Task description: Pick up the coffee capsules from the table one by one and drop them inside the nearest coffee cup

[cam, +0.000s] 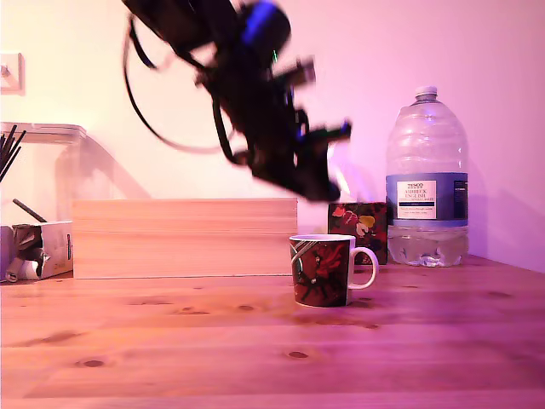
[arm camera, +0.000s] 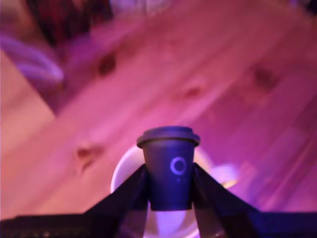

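A dark bluish coffee capsule (arm camera: 170, 166) with a flat rim and a small ring mark sits clamped between my gripper's (arm camera: 170, 184) two dark fingers in the wrist view. Directly beneath it shows the white inside of the coffee cup (arm camera: 124, 171). In the exterior view the arm is blurred, and the gripper (cam: 317, 186) hangs above the red-and-black patterned coffee cup (cam: 322, 271), which stands on the pine table (cam: 255, 349) with its white handle toward that view's right. No capsule shows on the table in either view.
A pale wooden box (cam: 184, 238) stands behind the cup. A small floral box (cam: 358, 228) and a large water bottle (cam: 427, 183) are at the exterior view's right. A clear tub (cam: 43, 166) and a carton (cam: 38, 249) sit at its left.
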